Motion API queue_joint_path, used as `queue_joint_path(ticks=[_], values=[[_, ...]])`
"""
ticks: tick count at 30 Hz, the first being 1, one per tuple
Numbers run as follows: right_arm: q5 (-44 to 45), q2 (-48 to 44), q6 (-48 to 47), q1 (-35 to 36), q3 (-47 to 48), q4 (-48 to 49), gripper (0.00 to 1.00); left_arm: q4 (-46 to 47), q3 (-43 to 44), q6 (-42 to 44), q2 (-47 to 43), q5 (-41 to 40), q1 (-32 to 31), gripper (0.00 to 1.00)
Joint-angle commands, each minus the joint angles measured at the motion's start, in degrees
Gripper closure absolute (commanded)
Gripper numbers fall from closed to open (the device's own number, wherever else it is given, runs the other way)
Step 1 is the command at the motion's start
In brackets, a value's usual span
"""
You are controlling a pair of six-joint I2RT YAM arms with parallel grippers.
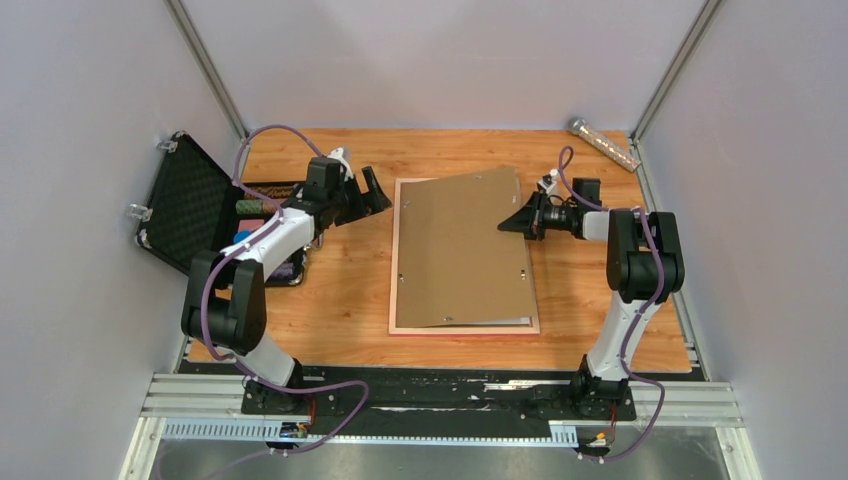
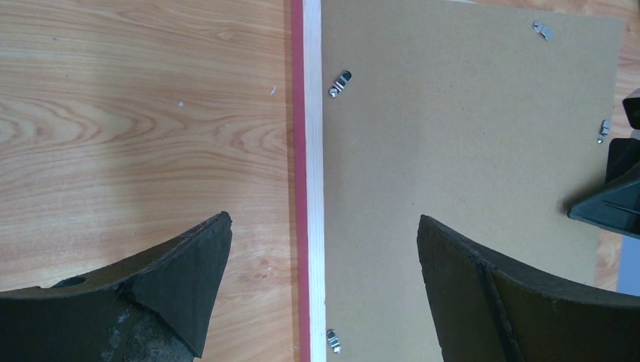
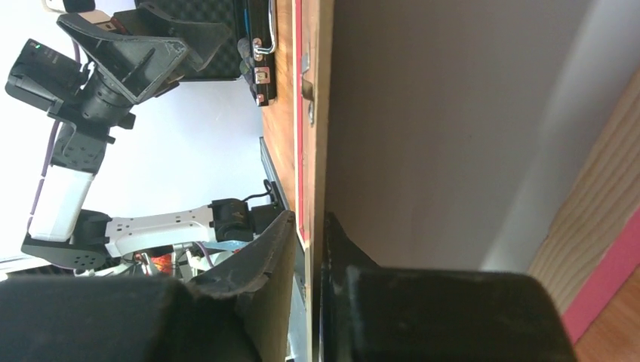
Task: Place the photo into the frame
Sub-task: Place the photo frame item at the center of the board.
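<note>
The pink frame lies face down in the middle of the table. The brown backing board lies askew on it, its right side raised. My right gripper is shut on the board's right edge. Under the lifted board the right wrist view shows a pale grey sheet inside the frame's rail. I cannot tell whether this is the photo, and no printed side shows. My left gripper is open and empty, in the air to the left of the frame's left rail.
An open black case with small items stands at the left, close to the left arm. A glittery tube lies at the back right corner. Small metal clips sit along the board's edges.
</note>
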Motion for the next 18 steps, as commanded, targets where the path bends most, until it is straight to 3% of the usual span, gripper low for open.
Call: queue_joint_path(ticks=[1,7,18], values=[[0.83,-0.55,-3.43,0.83,2.72,-1.71,0.8,1.98,-0.02,-0.54,0.2,0.36,0.31,0.0],[2.64,-0.74,-5.19,1.07,3.61,-4.54,0.64,1.82,0.15,-0.57,0.15,0.45,0.31,0.0],[10.06,-3.08,-10.96,1.98,6.22,-14.64,0.47,1.76,0.16,-0.59,0.14,0.55,0.31,0.0]])
